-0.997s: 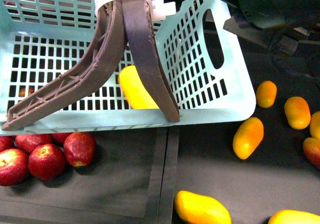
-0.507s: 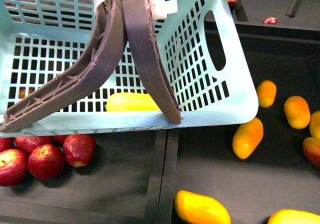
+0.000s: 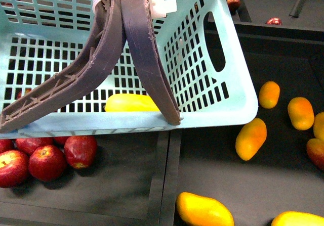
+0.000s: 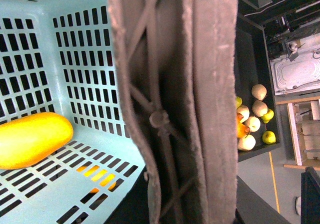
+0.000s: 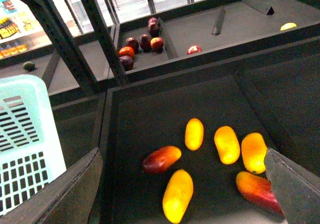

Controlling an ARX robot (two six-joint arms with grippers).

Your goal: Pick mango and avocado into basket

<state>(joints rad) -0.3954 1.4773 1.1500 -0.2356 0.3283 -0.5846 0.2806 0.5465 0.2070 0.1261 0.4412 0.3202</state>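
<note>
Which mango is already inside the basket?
The plain yellow mango lying on the basket floor by the near wall; the rest lie outside on the dark shelf.

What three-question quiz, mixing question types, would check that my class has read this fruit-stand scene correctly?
1. True or false: a mango lies on the floor of the basket.
2. Which fruit sits just outside the basket's near wall, towards its left end, in the front view? A) red apples B) pears C) bananas
3. Fill in: in the right wrist view, the right gripper is ____, with nothing between its fingers.
Key: 1 true; 2 A; 3 open.
</note>
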